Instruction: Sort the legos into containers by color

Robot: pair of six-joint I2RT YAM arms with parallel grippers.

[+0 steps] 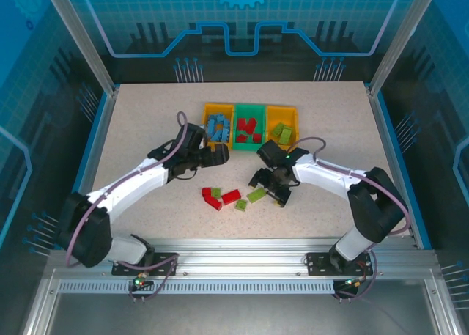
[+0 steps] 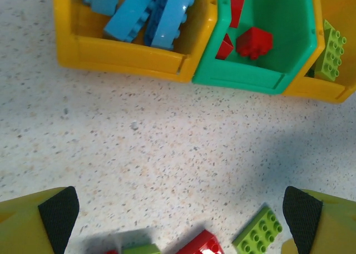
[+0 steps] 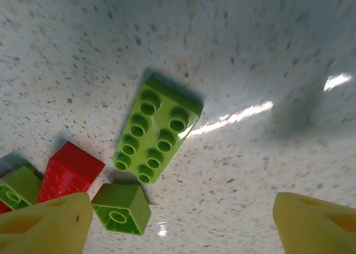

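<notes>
Nearest the arm bases, the speckled table [image 1: 183,219] lay bare along its front edge, with free room on both sides of the loose legos [image 1: 231,196] clustered at mid-table. The right gripper [image 1: 270,190] hung low over the right end of that cluster, jaws spread wide and gripping nothing. Its wrist camera gave detail too small to read from overhead: a flat light-green plate [image 3: 156,133] lying studs up ahead of the fingers [image 3: 44,226], a small green brick [image 3: 120,208] just beside the plate's near end, and a red brick [image 3: 69,170] next to that. The left gripper [image 1: 222,154] sat farther back, also spread and empty, between the cluster and the containers [image 1: 250,106]. Open tabletop separated its pads [image 2: 58,212] from the bins' front walls. Its camera showed blue bricks [image 2: 167,18] in the left orange-yellow bin [image 2: 128,51], red bricks [image 2: 254,41] in the green bin [image 2: 239,79], and a green brick [image 2: 329,54] in the right orange-yellow bin [image 2: 325,90]. Behind the bins a bare strip ran to the table's far edge.
</notes>
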